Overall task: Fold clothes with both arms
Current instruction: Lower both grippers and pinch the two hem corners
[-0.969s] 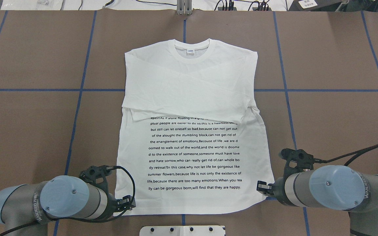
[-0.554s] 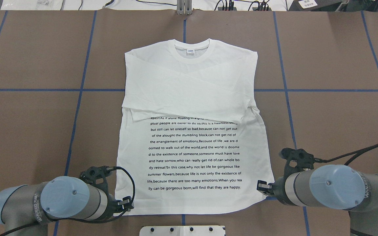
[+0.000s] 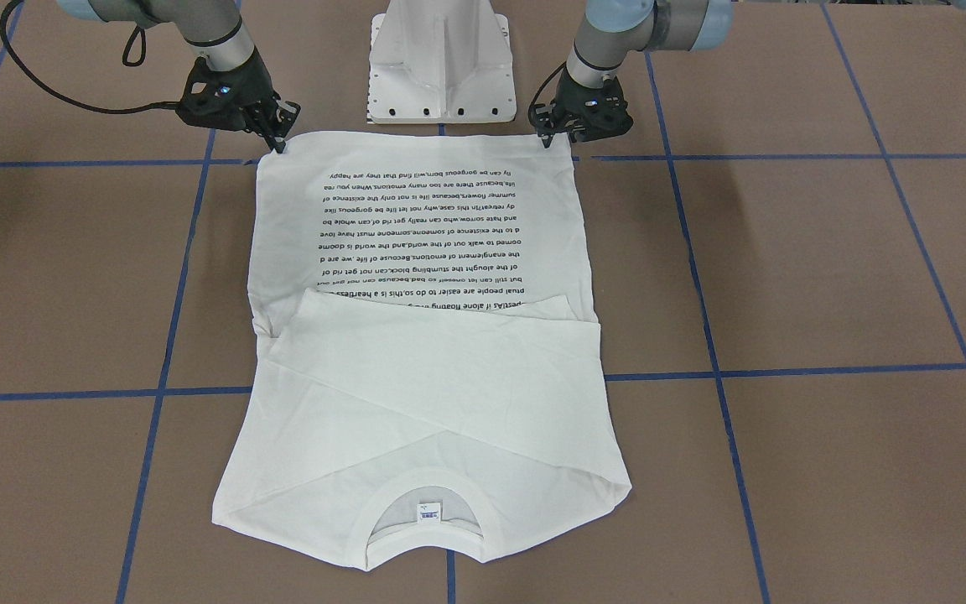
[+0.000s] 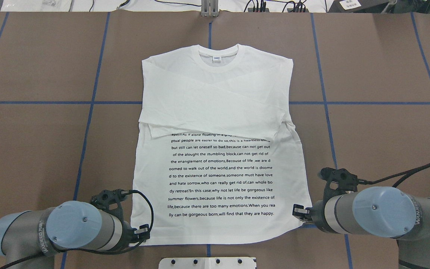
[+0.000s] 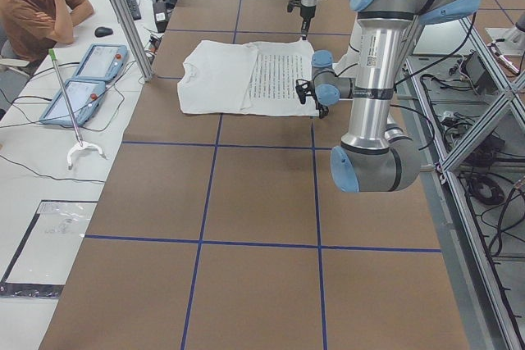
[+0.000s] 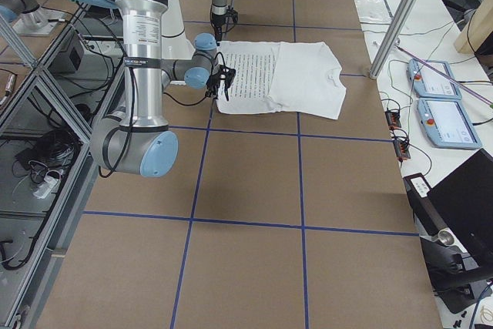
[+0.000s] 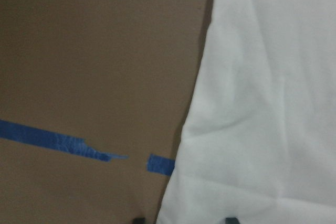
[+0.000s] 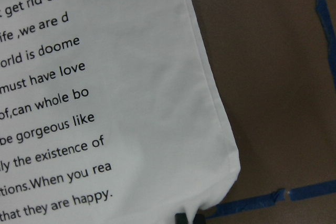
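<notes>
— two pincers down at the hem; why there?
— the white long-sleeved cotton shirt [image 4: 218,179] lies flat, print up, in the middle of the brown table [image 4: 386,130]. its sleeves are crossed over the chest and its ribbed collar [image 4: 218,56] is at the far edge. i judge the next fold carries the hem up to the collar, so i go for both near corners. my left pincer [image 4: 143,233] is at the left corner, tips apart either side of the cloth's edge. my right pincer [image 4: 298,213] is at the right corner, tips close, but clamped or not i cannot tell.
— room to move?
— bare table on both sides and beyond the collar. only the white pedestal plate [image 4: 207,262] sits just behind the hem, so i'd lift forward, never back.
</notes>
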{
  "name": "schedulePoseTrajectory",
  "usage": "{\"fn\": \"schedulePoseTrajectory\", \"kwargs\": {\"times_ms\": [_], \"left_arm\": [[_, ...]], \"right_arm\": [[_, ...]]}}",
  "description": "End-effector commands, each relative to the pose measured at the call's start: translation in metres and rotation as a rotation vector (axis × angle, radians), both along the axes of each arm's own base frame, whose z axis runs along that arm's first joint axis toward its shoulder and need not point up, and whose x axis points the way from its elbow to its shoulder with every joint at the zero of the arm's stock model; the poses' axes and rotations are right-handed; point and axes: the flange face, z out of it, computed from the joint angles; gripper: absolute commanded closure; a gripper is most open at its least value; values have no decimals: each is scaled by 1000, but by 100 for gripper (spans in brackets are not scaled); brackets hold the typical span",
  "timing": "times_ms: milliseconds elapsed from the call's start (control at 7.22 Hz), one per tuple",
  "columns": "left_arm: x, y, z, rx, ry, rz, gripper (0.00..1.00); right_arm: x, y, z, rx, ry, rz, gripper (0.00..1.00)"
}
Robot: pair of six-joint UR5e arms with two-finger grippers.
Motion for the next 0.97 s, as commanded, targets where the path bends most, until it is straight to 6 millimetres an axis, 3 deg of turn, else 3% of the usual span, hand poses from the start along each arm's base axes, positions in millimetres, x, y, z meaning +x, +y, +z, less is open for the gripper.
{"fn": "schedulePoseTrajectory", "kwargs": {"times_ms": [0, 554, 831], "left_arm": [[1, 1, 0, 0, -1, 3, 49], [-1, 2, -4, 1, 9, 3, 73], [-8, 3, -20, 7, 43, 3, 88]], "right_arm": [[1, -1, 0, 1, 0, 3, 100], [1, -2, 1, 0, 3, 4, 100], [1, -2, 1, 0, 3, 4, 100]]}}
